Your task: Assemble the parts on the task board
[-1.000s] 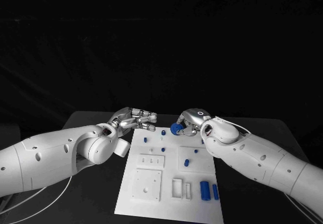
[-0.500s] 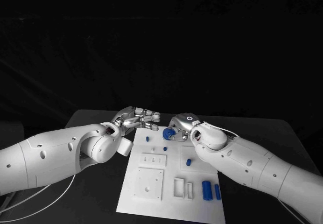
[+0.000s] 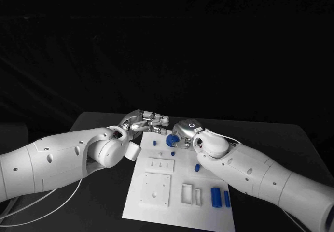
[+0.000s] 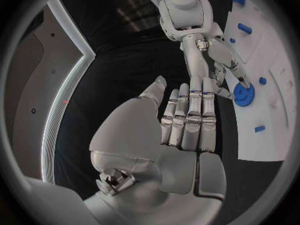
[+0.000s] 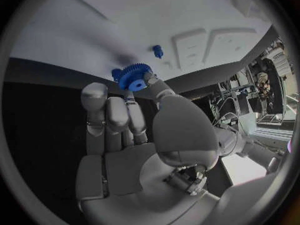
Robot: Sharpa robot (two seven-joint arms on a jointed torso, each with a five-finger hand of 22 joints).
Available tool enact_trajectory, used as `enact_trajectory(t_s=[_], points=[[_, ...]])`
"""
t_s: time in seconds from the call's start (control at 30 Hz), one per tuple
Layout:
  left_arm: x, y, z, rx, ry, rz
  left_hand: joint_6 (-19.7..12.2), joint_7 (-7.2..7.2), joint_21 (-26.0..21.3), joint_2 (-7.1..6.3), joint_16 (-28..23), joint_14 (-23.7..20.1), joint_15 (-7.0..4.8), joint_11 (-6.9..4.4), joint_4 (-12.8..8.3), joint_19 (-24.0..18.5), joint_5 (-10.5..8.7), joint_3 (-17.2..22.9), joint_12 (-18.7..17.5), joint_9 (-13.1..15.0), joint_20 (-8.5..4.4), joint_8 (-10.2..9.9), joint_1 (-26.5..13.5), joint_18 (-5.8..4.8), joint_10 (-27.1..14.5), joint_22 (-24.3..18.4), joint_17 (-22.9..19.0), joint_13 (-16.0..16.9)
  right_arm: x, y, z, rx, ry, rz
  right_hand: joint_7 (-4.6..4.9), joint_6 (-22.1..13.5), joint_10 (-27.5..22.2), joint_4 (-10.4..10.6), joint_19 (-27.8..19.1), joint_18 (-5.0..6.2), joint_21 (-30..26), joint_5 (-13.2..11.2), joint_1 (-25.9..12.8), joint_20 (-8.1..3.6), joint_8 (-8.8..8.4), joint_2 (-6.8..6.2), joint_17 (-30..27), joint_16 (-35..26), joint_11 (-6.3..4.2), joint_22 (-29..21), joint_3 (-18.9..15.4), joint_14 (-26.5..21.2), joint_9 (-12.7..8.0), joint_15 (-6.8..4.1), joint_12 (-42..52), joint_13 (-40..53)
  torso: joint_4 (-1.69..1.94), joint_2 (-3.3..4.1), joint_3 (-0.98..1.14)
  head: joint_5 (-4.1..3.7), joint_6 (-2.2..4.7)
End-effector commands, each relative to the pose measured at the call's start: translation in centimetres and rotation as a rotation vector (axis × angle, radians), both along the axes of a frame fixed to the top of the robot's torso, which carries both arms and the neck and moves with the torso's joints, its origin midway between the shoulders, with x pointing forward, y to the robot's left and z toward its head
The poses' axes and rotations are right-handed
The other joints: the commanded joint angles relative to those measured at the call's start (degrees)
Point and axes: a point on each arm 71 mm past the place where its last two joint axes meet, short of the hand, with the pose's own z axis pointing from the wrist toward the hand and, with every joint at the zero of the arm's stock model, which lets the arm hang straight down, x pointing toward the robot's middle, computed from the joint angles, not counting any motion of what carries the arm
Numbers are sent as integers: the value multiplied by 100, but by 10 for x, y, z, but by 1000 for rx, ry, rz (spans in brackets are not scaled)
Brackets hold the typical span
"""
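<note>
1. The task board (image 3: 157,193), a white plate, lay on the black table (image 3: 97,121) and ran from the near edge toward the two hands.
2. The right hand (image 3: 187,134) was over the far end of the board and pinched a blue gear (image 3: 172,140) between thumb and fingers; in the right wrist view the gear (image 5: 133,76) sat just above the board surface beside a small blue peg (image 5: 157,50).
3. The left hand (image 3: 143,123) hung at the board's far left corner, fingers straight and side by side, holding nothing.
4. Two blue cylinders (image 3: 216,197) lay side by side at the near right of the board.
5. A smaller blue part (image 3: 198,167) lay mid-board, right of centre.
</note>
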Motion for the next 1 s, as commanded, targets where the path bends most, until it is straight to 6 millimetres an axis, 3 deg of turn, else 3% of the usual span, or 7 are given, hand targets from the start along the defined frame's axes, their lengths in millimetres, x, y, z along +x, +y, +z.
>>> enact_trajectory(t_s=[0.03, 0.27, 0.37, 0.53, 1.0], points=[[0, -3, 1, -4, -6, -13, -5, 18, 22, -12, 21, -35, -19, -15, -13, -39, 21, 15, 21, 9, 1, 31, -10, -38, -21, -6, -4, 9, 0, 3, -1, -16, -30, 1, -78, 153, -28, 14, 311, 23, 25, 11, 21, -36, 21, -44, -5, -3, -13, 8, 17, 2, 9, -36, -17, 417, 4, 2, 3, 8, 4], [0, -4, 1, -4, -6, -15, -5, 18, 22, -12, 21, -35, -19, -15, -13, -39, 21, 15, 21, 9, 1, 31, -10, -38, -21, -6, -4, 9, 2, 6, -5, -21, -26, -7, -74, 144, -32, 28, 311, 23, 28, -13, 19, -36, 22, -62, -18, -14, -11, 10, 43, 0, 9, -35, -28, 406, -2, -1, -3, 29, -2], [0, -5, 1, -4, -6, -14, -5, 18, 22, -12, 21, -35, -19, -15, -13, -39, 21, 15, 21, 9, 1, 31, -10, -38, -21, -6, -4, 9, 2, 9, -6, -21, -23, -9, -74, 144, -32, 28, 311, 23, 28, -13, 19, -36, 22, -62, -18, -14, -11, 10, 43, 0, 9, -35, -28, 406, -18, -3, 5, 37, -3], [0, -7, 1, -5, -6, -19, -12, 26, 34, -22, 20, -37, -18, -12, -22, -45, 21, 30, 21, 8, 2, 30, -19, -37, -26, -9, -6, 9, 3, 12, -8, -23, -18, -13, -73, 139, -32, 37, 312, 23, 34, -27, 19, -36, 22, -67, -17, -12, -10, 13, 49, 1, 10, -35, -29, 404, 5, 1, -1, 25, 12], [0, -9, 1, -5, -5, -24, -12, 26, 34, -22, 20, -37, -18, -12, -22, -45, 21, 30, 21, 8, 2, 30, -19, -37, -26, -9, -6, 9, 5, 18, -11, -28, -3, -26, -40, 24, -69, 88, 307, 32, -5, -94, 13, -26, 19, -111, -45, -42, 11, 0, 33, -6, 4, -24, -83, 366, -9, 0, 4, 29, 34]])
